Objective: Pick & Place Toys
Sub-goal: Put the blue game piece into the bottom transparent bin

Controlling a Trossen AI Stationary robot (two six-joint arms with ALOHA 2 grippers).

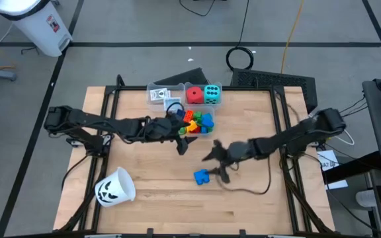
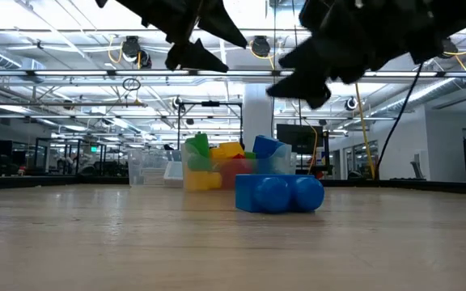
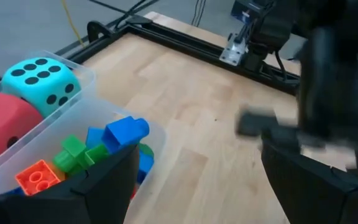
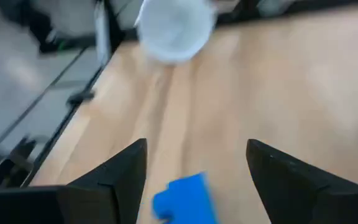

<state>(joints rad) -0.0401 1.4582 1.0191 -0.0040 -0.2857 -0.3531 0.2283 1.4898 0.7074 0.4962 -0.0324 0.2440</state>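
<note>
A blue block [image 1: 201, 176] lies alone on the worktop [image 1: 157, 205], low of centre in the high view, just below the right hand [image 1: 218, 164], which hangs over it with fingers spread and nothing held. More blocks [image 1: 196, 123] fill a bin [image 1: 210, 131] up the middle. The left hand [image 1: 181, 139] hovers beside that bin, released and empty. Two dice [image 1: 203, 94] sit in the bin above.

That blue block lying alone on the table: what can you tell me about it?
The blue block looks like shiny plastic with rounded studs along one side. It lies on the bare wooden table, apart from the clear bin of blocks. Nothing grips it; the right gripper hovers open above it, not touching.
</note>
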